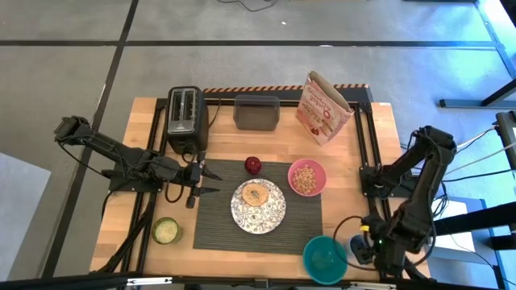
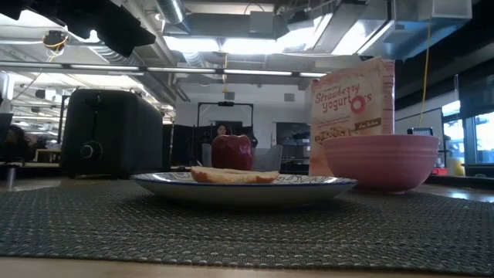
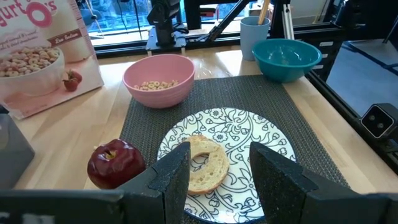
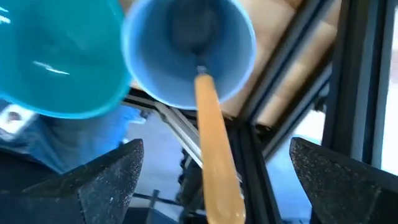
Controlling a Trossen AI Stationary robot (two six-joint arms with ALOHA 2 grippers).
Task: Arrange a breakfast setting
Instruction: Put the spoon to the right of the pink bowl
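A dark grey ribbed mat (image 1: 216,217) holds a white patterned plate (image 1: 274,216) with a toasted bagel (image 1: 256,194) on it. A red apple (image 1: 253,165) and a pink bowl (image 1: 307,178) of cereal also stand on the mat. My left gripper (image 1: 211,182) is open and empty at the mat's left edge, pointing at the plate (image 3: 261,134). My right gripper (image 4: 224,186) is open above a light blue cup (image 4: 186,50) at the table's near right corner. A wooden spoon handle (image 4: 214,143) sticks up out of the cup between the fingers, which stand wide of it.
A teal bowl (image 1: 325,258) stands beside the blue cup. An open cup with a green rim (image 1: 165,230) stands left of the mat. A black toaster (image 1: 186,119), a dark container (image 1: 256,111) and a cereal bag (image 1: 322,107) line the far edge.
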